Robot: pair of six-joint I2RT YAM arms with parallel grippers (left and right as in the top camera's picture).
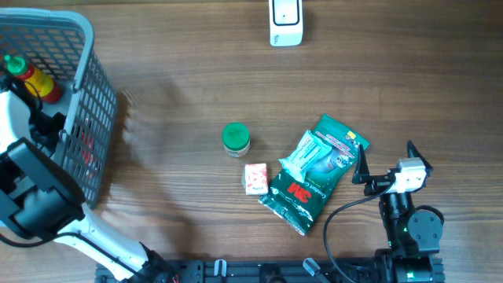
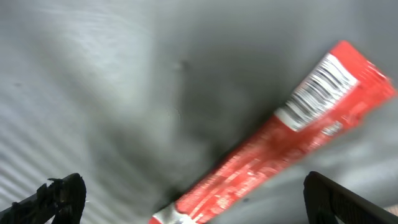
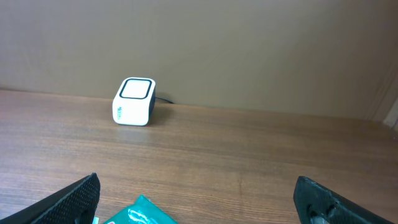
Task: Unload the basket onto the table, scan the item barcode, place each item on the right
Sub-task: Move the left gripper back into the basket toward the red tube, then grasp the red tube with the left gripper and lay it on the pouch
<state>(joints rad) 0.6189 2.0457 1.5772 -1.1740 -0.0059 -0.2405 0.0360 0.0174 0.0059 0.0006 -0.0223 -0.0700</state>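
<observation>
Two arms work at a wooden table point(image 1: 196, 79), the largest surface in the overhead view. Grey mesh basket point(image 1: 94, 102): stands at the table's left edge, and the left arm point(image 1: 39, 196) reaches over its near rim. Right arm point(image 1: 409, 228): sits at the near right of the table, just beside the green packet. Green packet point(image 1: 310, 185): a printed pouch lying flat and slanted, right of the table's centre; its top corner shows at the bottom edge of the right wrist view. White scanner point(image 1: 285, 22): a small box with a dark-rimmed top window, at the far edge of the table, well apart from every item. Green-lidded jar point(image 1: 236, 139): upright, near the centre, left of the green packet. Red-and-white box point(image 1: 256, 178): lies just beside the green packet's near left edge, in front of the jar. Red bottle point(image 1: 35, 79): green-capped, inside the basket at its far left. Red packet point(image 2: 280, 143): seen mainly in the blurred left wrist view, lying slantwise on a grey surface with its barcode panel face up at the upper right. Left end effector point(image 2: 199, 199): released, fingers spread wide above the red packet, gripping nothing. Right end effector point(image 3: 199, 202): released, fingers wide apart and empty, facing the scanner across bare table.
</observation>
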